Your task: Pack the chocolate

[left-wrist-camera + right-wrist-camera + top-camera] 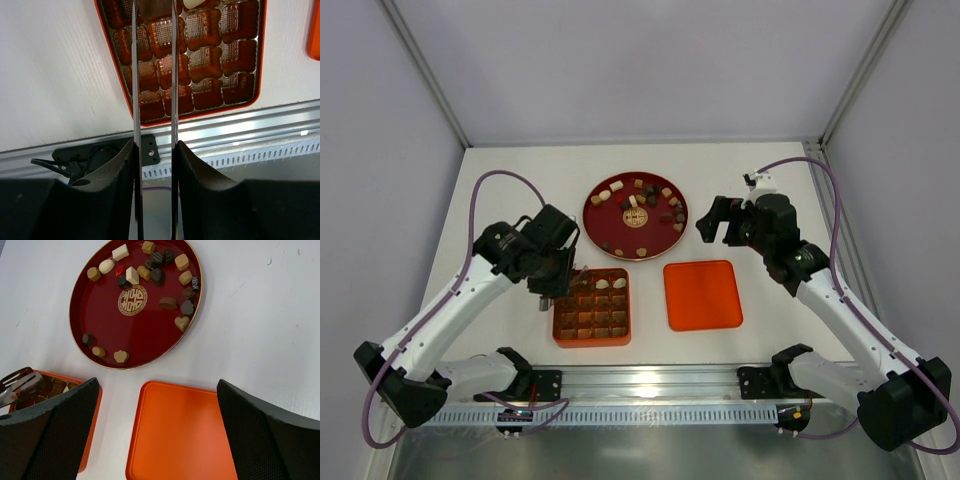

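Observation:
The chocolate lies as several dark, tan and cream pieces around a round red plate; the right wrist view shows the pieces too. Left of centre sits an orange gridded box with a few pieces in its far row. My left gripper hangs over the box's left side, shut on metal tongs whose blades reach over the box cells. I cannot tell if the tong tips hold anything. My right gripper stands open and empty above the lid.
A flat orange lid lies right of the box and fills the gap under my right gripper. A metal rail runs along the near table edge. White walls enclose the table on three sides.

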Controlling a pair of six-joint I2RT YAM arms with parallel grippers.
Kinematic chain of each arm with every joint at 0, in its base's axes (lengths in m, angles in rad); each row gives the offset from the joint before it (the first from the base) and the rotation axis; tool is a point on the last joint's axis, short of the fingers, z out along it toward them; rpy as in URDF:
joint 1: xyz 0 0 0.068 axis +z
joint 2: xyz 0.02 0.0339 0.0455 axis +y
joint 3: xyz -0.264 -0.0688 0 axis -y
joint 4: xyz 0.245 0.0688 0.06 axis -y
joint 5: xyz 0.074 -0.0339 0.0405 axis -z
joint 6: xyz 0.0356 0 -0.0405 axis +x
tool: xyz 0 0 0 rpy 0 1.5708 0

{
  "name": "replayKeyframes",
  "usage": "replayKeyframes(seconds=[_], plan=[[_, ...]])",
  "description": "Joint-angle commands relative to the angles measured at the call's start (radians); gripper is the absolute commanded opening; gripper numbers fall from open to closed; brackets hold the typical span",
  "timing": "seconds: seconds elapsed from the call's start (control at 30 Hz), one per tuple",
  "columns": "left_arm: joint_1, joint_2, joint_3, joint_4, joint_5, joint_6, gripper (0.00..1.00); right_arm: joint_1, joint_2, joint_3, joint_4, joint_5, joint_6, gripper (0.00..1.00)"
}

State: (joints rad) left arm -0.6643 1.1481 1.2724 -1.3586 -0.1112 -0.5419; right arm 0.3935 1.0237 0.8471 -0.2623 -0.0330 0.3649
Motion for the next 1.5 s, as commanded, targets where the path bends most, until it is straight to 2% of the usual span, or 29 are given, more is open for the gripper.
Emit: replayKeyframes(seconds=[0.0,0.13,1.47], plan=[[0.006,-0.027,-0.007,-0.004,-0.002,-0.009,0.35,0.007,0.003,0.023,0.038,-0.005,0.003,1.00],[0.005,-0.025,-0.008,0.004,-0.001,-0.007,0.39,0.007,0.001,0.021,0.038,-0.004,0.002,1.00],[0.005,0.024,0.041,0.036,-0.002,0.014,0.41,0.007,-0.001,0.029,0.037,-0.010,0.000,1.00]])
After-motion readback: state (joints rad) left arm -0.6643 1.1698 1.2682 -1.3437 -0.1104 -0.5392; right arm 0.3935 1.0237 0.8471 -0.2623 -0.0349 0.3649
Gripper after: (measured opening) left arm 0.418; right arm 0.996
